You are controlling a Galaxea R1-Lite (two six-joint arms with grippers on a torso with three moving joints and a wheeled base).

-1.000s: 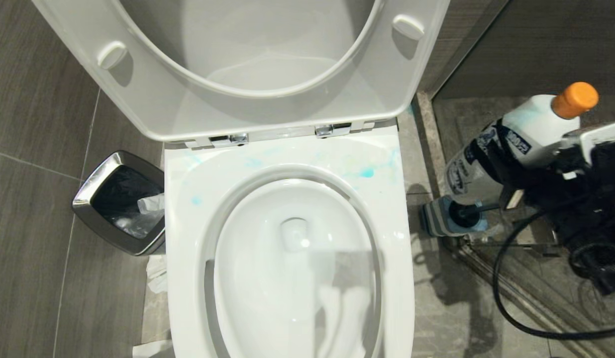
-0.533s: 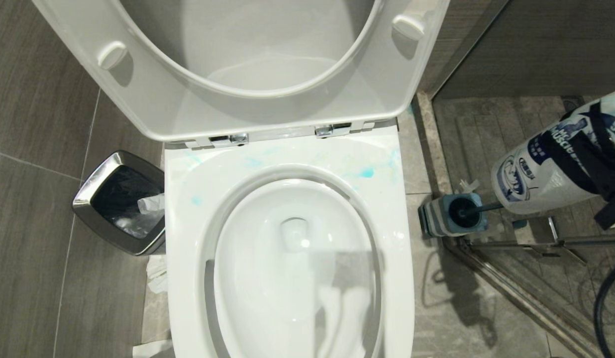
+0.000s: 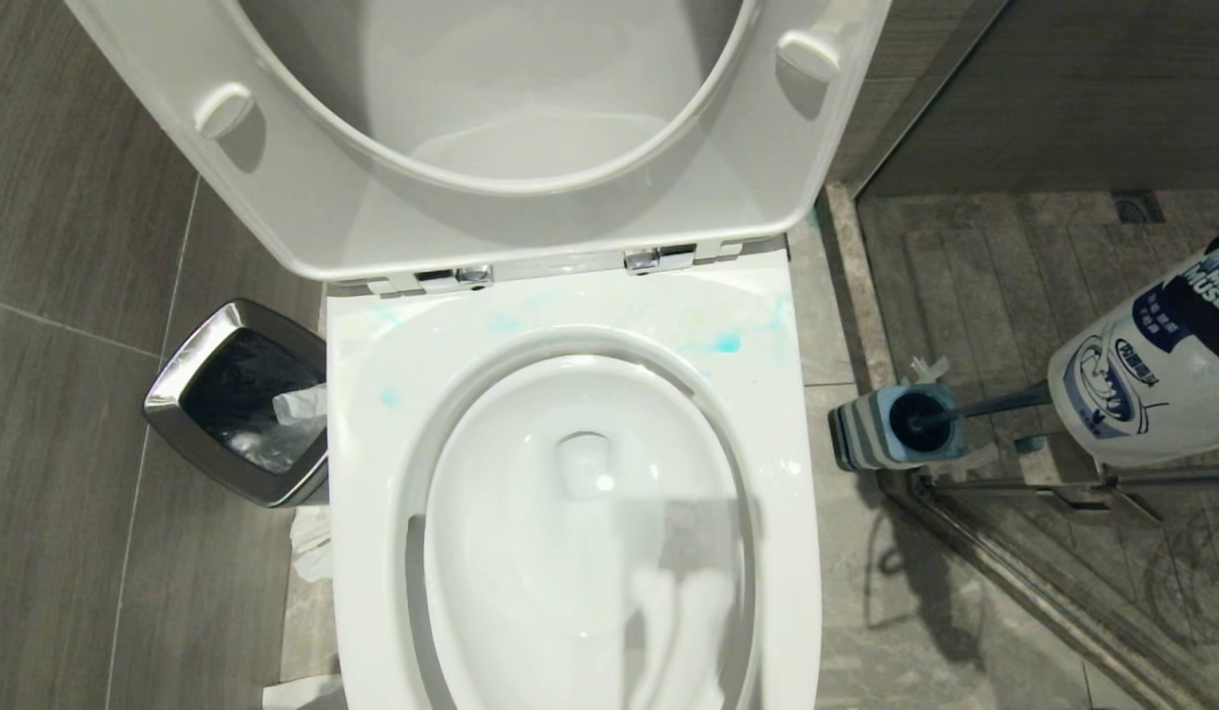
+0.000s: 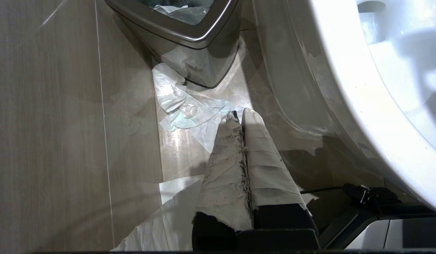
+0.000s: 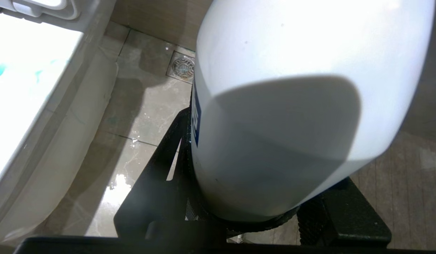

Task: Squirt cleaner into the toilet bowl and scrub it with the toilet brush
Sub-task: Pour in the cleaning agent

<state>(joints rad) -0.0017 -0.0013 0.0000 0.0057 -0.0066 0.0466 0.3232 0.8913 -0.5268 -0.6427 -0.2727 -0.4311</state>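
A: What does the right gripper [image 5: 260,218] carry?
B: Its black fingers [image 5: 154,165] are clamped on either side of a white cleaner bottle [image 3: 1152,375] with a blue label, held off to the right of the toilet bowl [image 3: 797,513].

A: Where is the toilet brush [image 3: 974,406] from that gripper?
B: Just beside the held bottle, towards the bowl; its dark head sits in the square blue-grey holder [image 3: 891,426] on the floor, the slim handle slanting behind the bottle.

A: And the cleaner [image 3: 726,342] itself?
B: Turquoise smears on the rear rim of the bowl, well apart from the bottle.

A: The left gripper [image 4: 241,118]?
B: Its wrapped fingers are pressed together, low beside the bowl's outer wall, with crumpled tissue [image 4: 182,106] and a chrome-rimmed bin [image 4: 189,31] just ahead.
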